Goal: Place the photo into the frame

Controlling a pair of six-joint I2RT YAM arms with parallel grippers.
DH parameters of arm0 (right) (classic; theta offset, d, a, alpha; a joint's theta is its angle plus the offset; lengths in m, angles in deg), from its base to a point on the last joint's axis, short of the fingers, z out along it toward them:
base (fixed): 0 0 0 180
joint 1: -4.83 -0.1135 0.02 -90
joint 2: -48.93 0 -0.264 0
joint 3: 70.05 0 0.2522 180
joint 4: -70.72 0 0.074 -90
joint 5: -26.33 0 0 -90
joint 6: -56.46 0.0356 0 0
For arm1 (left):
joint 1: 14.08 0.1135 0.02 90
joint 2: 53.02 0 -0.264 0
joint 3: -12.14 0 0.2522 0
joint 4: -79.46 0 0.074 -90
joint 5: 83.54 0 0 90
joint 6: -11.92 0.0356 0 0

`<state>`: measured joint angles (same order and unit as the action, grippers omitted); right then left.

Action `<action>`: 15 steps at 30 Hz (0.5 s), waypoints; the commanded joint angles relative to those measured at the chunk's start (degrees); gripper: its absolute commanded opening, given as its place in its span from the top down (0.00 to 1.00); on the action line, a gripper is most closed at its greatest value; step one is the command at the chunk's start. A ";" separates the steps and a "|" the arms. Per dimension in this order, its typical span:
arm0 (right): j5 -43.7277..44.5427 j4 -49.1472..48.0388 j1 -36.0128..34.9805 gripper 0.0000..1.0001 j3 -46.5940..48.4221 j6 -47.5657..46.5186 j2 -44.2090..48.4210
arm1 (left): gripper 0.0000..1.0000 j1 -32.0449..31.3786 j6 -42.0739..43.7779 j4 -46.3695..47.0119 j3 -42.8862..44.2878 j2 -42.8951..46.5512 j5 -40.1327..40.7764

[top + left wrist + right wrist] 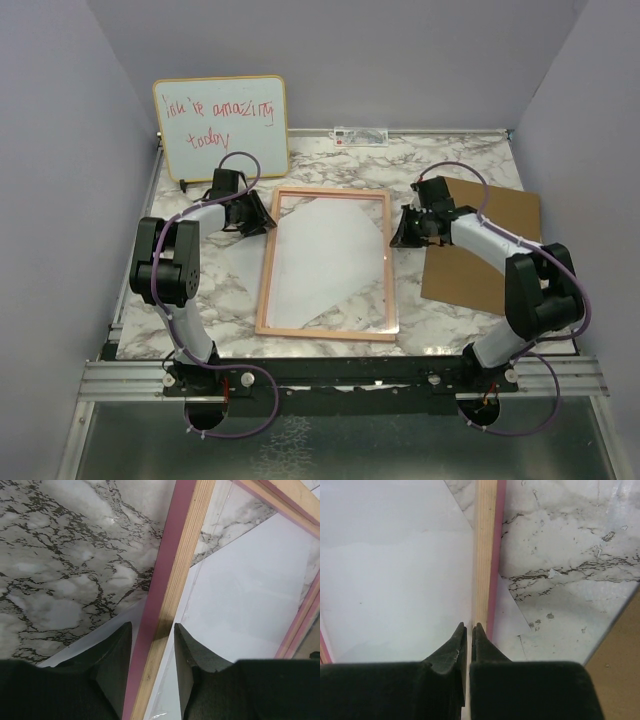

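The frame (325,333) lies flat mid-table, its pinkish wood border unbroken. The photo (325,255) lies white side up and skewed within it, one corner poking out past the left rail. My left gripper (260,220) is at the frame's far left corner. In the left wrist view its jaws (152,626) are open astride the frame rail (175,555), beside the white photo (250,595). My right gripper (398,236) is at the right rail. Its fingers (469,625) are shut over the rail's (485,555) inner edge beside the photo (395,570); pinched paper does not show.
A brown backing board (490,250) lies right of the frame, under the right arm; its corner shows in the right wrist view (620,645). A whiteboard (222,125) with red handwriting leans at the back left. Grey walls close in the marble table (200,310).
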<state>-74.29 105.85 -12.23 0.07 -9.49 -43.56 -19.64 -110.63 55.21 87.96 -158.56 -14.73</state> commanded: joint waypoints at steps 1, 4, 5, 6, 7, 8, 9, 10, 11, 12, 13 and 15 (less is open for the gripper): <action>-6.77 -5.27 0.70 0.99 -1.79 1.43 2.90 | 0.61 0.46 0.17 -1.03 0.42 -1.63 -0.50; -12.07 -9.06 0.84 0.93 -3.50 2.62 2.97 | 0.62 0.46 0.04 -0.86 0.43 -2.10 -1.01; -14.41 -10.87 1.02 0.88 -4.25 3.09 2.93 | 0.62 0.46 0.04 -0.86 0.43 -2.17 -1.11; -16.37 -12.85 1.14 0.80 -5.27 3.76 2.98 | 0.62 0.46 0.10 -0.86 0.43 -2.28 -1.06; -18.36 -15.36 1.19 0.72 -6.28 4.40 3.07 | 0.62 0.46 0.12 -0.79 0.43 -2.35 -1.13; -20.35 -17.86 1.42 0.65 -7.52 5.24 3.34 | 0.62 0.46 0.12 -0.84 0.35 -2.34 -1.09; -22.24 -21.29 1.81 0.58 -9.02 6.20 3.70 | 0.63 0.46 0.12 -0.83 0.34 -2.46 -1.13; -24.54 -24.52 2.22 0.54 -10.38 7.31 3.82 | 0.63 0.44 0.12 -0.81 0.27 -2.51 -1.10; -26.64 -27.25 2.74 0.51 -11.76 8.51 3.82 | 0.63 0.46 0.08 -0.81 0.25 -2.63 -1.13; -28.90 -29.91 3.14 0.48 -12.95 9.70 3.81 | 0.63 0.46 0.04 -0.81 0.25 -2.65 -1.06; -31.19 -32.09 3.53 0.47 -13.86 10.82 3.58 | 0.63 0.46 0.04 -0.85 0.17 -2.66 -1.19; -34.70 -35.57 3.86 0.46 -15.19 12.27 3.30 | 0.63 0.46 -0.05 -0.79 0.23 -2.65 -1.17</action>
<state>-96.69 82.87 -9.21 -12.61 -2.05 -41.40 -19.34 -110.68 55.35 88.05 -159.21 -15.65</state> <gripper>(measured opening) 0.532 0.375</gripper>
